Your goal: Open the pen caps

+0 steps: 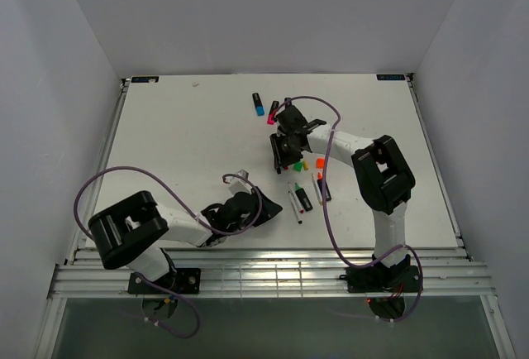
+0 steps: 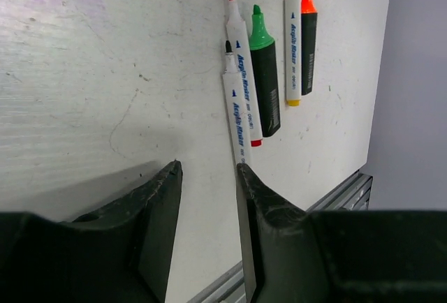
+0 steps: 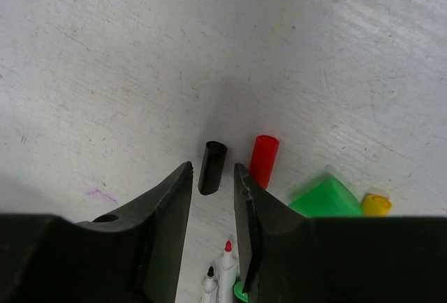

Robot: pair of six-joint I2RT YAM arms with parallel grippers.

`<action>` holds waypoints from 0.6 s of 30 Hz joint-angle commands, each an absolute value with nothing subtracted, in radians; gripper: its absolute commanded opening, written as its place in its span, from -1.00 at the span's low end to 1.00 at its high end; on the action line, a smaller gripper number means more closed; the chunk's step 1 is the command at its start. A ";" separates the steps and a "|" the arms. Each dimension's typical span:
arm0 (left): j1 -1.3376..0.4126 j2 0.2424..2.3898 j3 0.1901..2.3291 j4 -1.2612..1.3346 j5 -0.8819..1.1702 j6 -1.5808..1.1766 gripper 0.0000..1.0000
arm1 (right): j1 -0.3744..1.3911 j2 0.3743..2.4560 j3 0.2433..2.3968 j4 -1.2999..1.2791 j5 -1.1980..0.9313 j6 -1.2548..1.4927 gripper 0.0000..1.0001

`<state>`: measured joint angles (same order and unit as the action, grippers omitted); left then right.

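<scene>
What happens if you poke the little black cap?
It probably rolls: the black cap is a round tube lying on its side on the flat table. Its open end shows it's hollow, so likely very light. The red cap beside it might stop it.

White links, black joints, purple cables (image 1: 124,168); left claw (image 2: 207,170), right claw (image 3: 212,169) matte black plastic.

Diffuse, even overhead light throughout. Top view: the white counter (image 1: 182,144) is bright without glare, and the arms (image 1: 186,225) cast soft, pale shadows. Left wrist view: the left pincer (image 2: 207,167) is dark and soft-edged at close range, its grey shadow falling leftward; the pens (image 2: 269,79) beyond are sharp. Right wrist view: the right pincer (image 3: 212,167) is underexposed; the black cap (image 3: 213,153) is crisp within a dim shadow.
</scene>
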<state>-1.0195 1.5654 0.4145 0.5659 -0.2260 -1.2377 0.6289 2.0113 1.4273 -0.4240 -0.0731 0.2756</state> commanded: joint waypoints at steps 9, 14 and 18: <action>-0.947 1.272 0.500 0.362 -0.288 -0.832 -0.07 | 0.627 1.850 1.431 -0.403 -0.123 0.264 -0.13; -0.783 1.337 0.724 0.056 -0.270 -0.709 0.22 | 0.617 1.677 1.353 -0.426 -0.017 0.265 0.07; -0.723 1.485 0.995 -0.116 -0.328 -0.617 0.24 | 0.581 1.541 1.280 -0.436 0.023 0.290 0.25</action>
